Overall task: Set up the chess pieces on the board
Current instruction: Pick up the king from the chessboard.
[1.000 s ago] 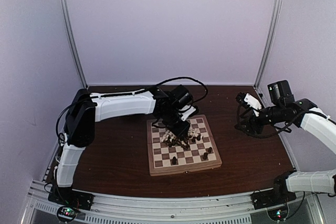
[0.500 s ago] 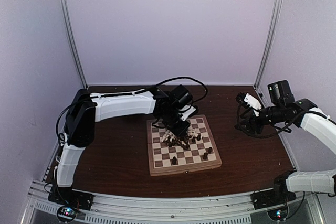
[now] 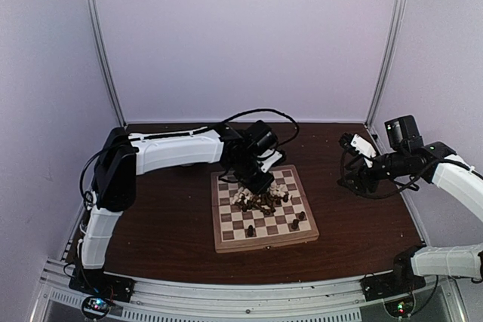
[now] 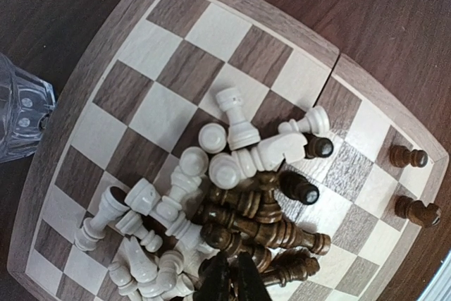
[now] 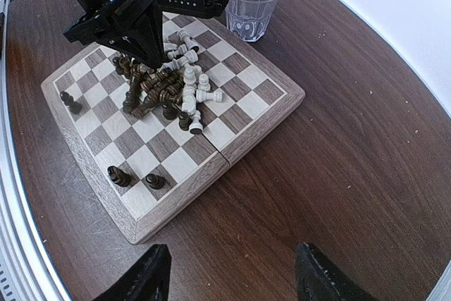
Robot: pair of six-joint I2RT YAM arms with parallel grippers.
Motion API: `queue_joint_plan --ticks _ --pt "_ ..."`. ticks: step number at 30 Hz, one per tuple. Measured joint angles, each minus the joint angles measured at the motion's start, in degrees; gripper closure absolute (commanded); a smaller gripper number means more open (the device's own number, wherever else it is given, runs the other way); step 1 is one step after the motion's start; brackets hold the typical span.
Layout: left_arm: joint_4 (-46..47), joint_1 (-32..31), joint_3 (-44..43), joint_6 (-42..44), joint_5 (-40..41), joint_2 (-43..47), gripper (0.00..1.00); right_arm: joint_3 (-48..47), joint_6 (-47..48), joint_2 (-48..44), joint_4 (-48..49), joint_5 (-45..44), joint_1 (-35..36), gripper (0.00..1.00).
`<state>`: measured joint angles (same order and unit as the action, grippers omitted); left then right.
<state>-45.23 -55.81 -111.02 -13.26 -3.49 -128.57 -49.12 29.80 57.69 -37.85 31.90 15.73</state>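
Observation:
The board point(image 3: 266, 245) lies mid-table, with a heap of chess pieces point(image 3: 263, 200) toppled at its centre. In the left wrist view the cream pieces point(image 4: 169, 209) lie left of the dark ones point(image 4: 268, 223). My left gripper point(image 4: 231, 280) reaches down into the dark heap, its fingers pinched together. From the right wrist view this gripper point(image 5: 151, 54) covers the far side of the pile point(image 5: 169, 86). Two dark pieces point(image 5: 118, 175) stand near the board's corner. My right gripper point(image 5: 232, 273) hovers open over bare tabletop, right of the board rim point(image 5: 205, 174).
A clear drinking glass point(image 5: 251, 5) stands on the table just beyond the board's far edge, close to the left gripper, and it also shows beside the rim point(image 4: 81, 82) as the glass point(image 4: 21, 114). Two dark pieces point(image 4: 409, 156) stand upright near a board edge.
The left gripper's jaws have closed together over the dark pieces in the pile. The right arm has not moved.

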Motion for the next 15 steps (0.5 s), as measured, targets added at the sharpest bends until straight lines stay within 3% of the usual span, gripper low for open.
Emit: queue_joint_plan --ticks 11,15 --pt "-0.85 0.00 0.00 0.04 0.26 2.05 0.91 0.00 0.00 -0.02 0.02 -0.04 0.00 0.37" --pt "-1.01 0.00 0.00 0.17 0.24 2.25 0.72 0.00 0.02 -0.04 0.02 -0.07 0.00 0.37"
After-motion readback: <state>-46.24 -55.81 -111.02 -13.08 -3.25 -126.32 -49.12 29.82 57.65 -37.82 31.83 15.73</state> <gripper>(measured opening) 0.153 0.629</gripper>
